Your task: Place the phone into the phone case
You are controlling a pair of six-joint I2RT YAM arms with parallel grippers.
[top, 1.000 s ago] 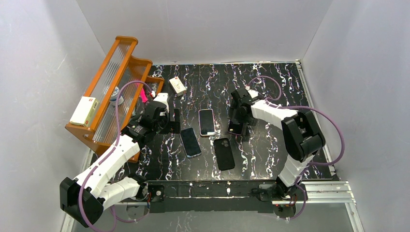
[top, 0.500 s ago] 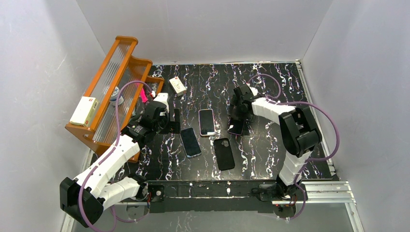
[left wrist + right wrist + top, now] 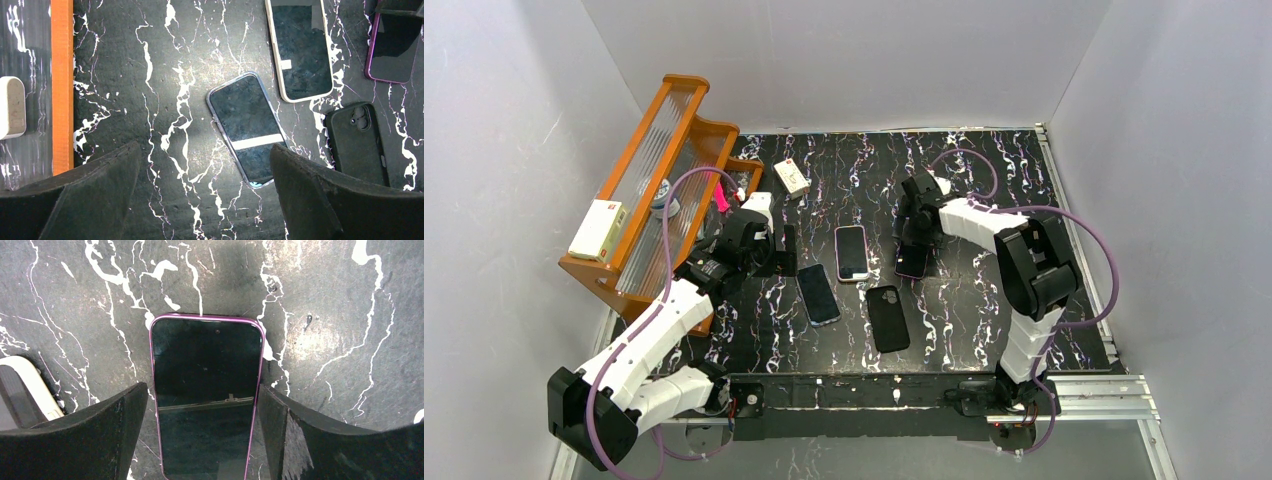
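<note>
A black phone case (image 3: 887,318) lies open side up near the front middle; it also shows in the left wrist view (image 3: 357,145). A purple-edged phone (image 3: 912,264) lies screen up on the marbled table, and my right gripper (image 3: 913,248) is open over it. In the right wrist view, the gripper (image 3: 201,387) has one finger on each side of the phone (image 3: 206,370), close to its long edges. A dark blue phone (image 3: 247,127) and a white-edged phone (image 3: 299,50) lie to the left. My left gripper (image 3: 204,150) is wide open and empty, left of the blue phone.
An orange wooden rack (image 3: 649,190) stands at the left with a white box (image 3: 597,228) on it. Its orange rail (image 3: 62,85) shows in the left wrist view. A small white box (image 3: 791,176) lies at the back of the table.
My right gripper has slid a little towards the back along the purple phone, and its arm has swung slightly left. The left arm has not moved.
</note>
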